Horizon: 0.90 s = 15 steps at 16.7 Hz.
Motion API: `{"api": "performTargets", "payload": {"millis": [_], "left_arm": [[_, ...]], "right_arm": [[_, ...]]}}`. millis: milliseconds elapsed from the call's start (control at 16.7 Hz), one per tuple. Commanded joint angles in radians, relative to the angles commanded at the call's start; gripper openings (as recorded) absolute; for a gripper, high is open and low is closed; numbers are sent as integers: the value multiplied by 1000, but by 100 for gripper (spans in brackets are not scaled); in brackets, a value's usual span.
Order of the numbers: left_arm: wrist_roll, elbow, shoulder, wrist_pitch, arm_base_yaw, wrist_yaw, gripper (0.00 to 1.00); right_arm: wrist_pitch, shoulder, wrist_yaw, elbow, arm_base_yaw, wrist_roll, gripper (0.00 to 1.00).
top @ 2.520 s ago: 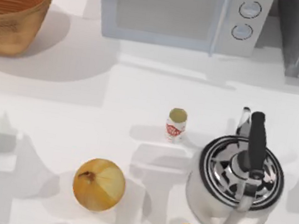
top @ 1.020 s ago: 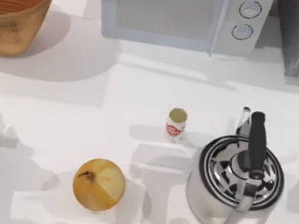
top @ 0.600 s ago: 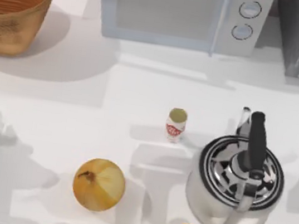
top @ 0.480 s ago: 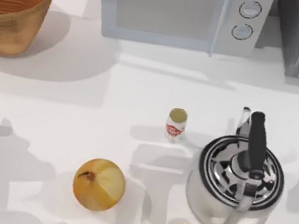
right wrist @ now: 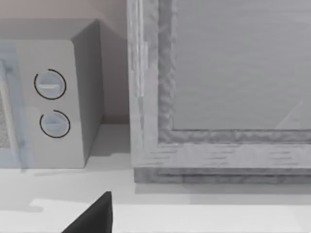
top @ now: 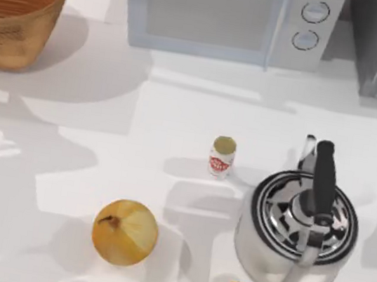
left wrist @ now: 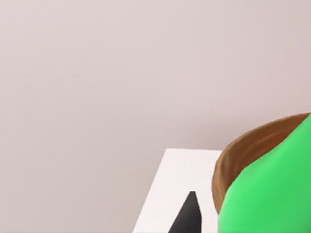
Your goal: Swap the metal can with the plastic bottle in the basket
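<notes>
I see the basket (top: 12,12) in woven brown, ribbed orange-brown inside. The metal can (top: 221,157): red-and-white label, dull gold top. Onion (top: 124,232) is golden yellow with pale streaks. Kettle (top: 297,232) shines silver, its handle black. Microwave (top: 228,16) pale grey-blue. The plastic bottle (left wrist: 272,194) is bright green. Table (top: 178,118) white.

- The plastic bottle (left wrist: 272,194) sat right at the left claw's fingertip (left wrist: 187,216), the basket (left wrist: 243,150) just behind it.
- Far right of that claw, the metal can (top: 222,156) stood between the onion (top: 124,232) and kettle (top: 297,228).
- The microwave (right wrist: 48,97) stood ahead of the right claw's finger (right wrist: 92,216).
</notes>
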Motion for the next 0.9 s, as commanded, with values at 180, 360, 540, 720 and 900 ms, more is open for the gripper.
{"api": "performTargets", "payload": {"millis": [180,360,540,720,900], "left_arm": [[-5,220,-18,-284,-30,-5,0],[-31,415,-19,-543,-93,9,0],[-66,562,-11,-733,-163,33,0],[-93,638,-2,-828,-216,52,0],[-97,646,-1,-839,-223,55,0]], "right_arm": [[0,0,0,0,0,0,100],[0,0,0,0,0,0,100],[0,0,0,0,0,0,100],[0,0,0,0,0,0,100],[0,0,0,0,0,0,100]]}}
